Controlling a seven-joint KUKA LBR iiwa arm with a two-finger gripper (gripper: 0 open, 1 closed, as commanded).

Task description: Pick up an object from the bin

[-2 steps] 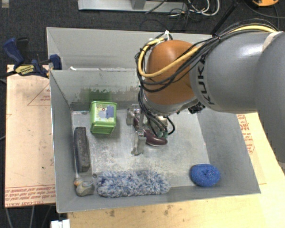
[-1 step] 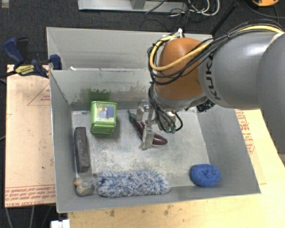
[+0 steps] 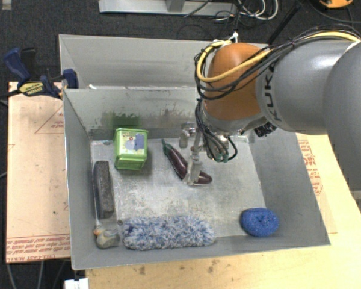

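My gripper (image 3: 195, 168) hangs below the orange wrist cover, in the middle of the bin towards the back. Its tip is down at the lower right end of a dark purple, eggplant-shaped thing (image 3: 175, 158) that lies slanted on the bin floor. Whether it touches or grips that thing I cannot tell. A green box with a printed label (image 3: 130, 149) stands to the left of the purple thing, near the back wall.
A dark grey bar (image 3: 103, 189) lies along the left wall with a small grey lump (image 3: 106, 238) at its near end. A fluffy blue-white duster (image 3: 167, 232) stretches along the front wall. A blue ball (image 3: 259, 221) rests at the front right.
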